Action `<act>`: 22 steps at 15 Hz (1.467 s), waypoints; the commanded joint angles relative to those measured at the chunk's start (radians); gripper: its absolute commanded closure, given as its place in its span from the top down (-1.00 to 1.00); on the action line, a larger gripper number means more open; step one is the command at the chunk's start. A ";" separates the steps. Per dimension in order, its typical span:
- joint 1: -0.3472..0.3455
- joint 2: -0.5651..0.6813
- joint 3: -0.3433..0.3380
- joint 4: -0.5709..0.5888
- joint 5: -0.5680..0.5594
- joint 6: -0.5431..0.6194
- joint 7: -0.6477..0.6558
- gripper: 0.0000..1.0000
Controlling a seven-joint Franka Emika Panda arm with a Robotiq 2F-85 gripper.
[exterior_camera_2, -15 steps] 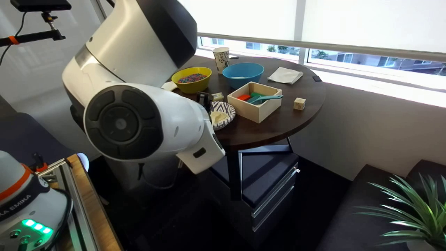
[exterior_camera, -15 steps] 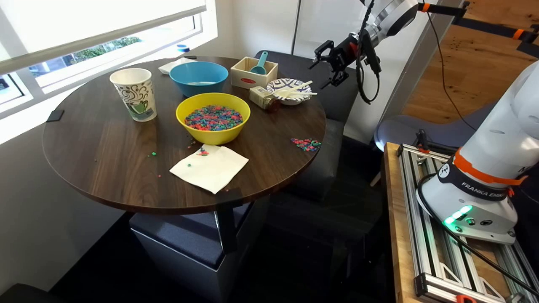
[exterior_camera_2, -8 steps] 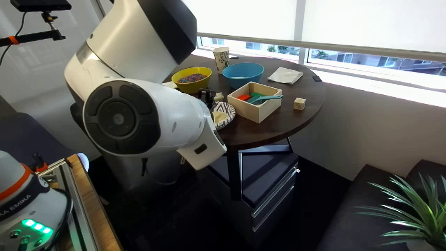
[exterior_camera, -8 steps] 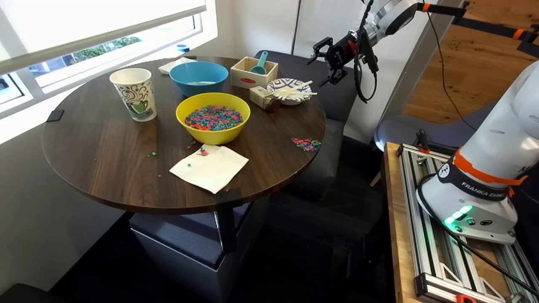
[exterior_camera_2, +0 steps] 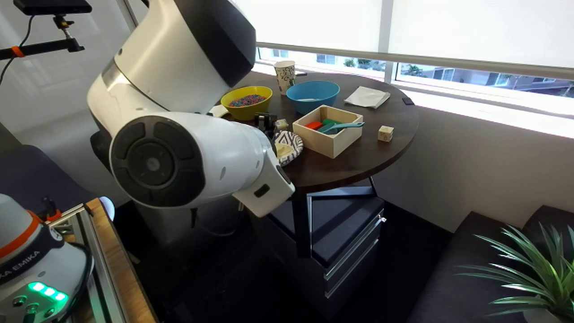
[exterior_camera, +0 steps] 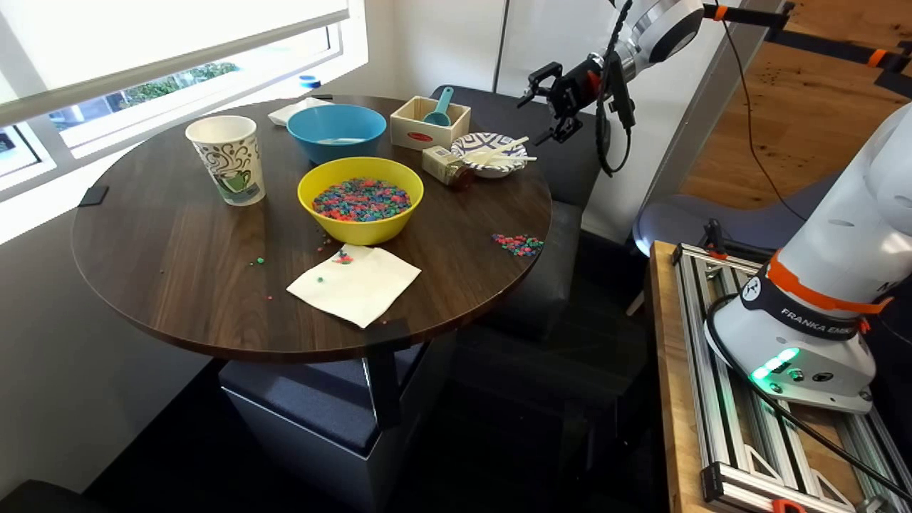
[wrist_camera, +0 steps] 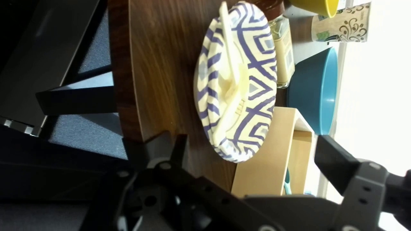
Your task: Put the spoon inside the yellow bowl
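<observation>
The yellow bowl (exterior_camera: 360, 231) stands mid-table, full of small coloured bits; it also shows in an exterior view (exterior_camera_2: 251, 111) and at the wrist view's top edge (wrist_camera: 330, 7). Cream plastic utensils (exterior_camera: 507, 147) lie crossed in the small patterned dish (wrist_camera: 257, 61). A rounded spoon end (wrist_camera: 224, 69) seems to show among them, beside fork tines. A teal scoop (exterior_camera: 442, 107) stands in the wooden box. My gripper (exterior_camera: 533, 122) is open and empty, above and beside the dish at the table's edge. In the wrist view (wrist_camera: 253, 141) its fingers stand wide apart, with dish and box beyond.
The wooden box (exterior_camera_2: 320, 141) and a glass jar (exterior_camera: 443, 165) stand close to the dish. A blue bowl (exterior_camera: 335, 146), a paper cup (exterior_camera: 231, 167) and a napkin (exterior_camera: 356, 285) are further off. Loose bits (exterior_camera: 519, 245) lie near the edge.
My open gripper has shifted slightly left and up in an exterior view, toward the table side. The arm has moved a little right in an exterior view. The objects have not moved.
</observation>
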 commanded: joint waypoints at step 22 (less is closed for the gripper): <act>-0.055 0.081 -0.008 0.104 -0.112 -0.236 -0.134 1.00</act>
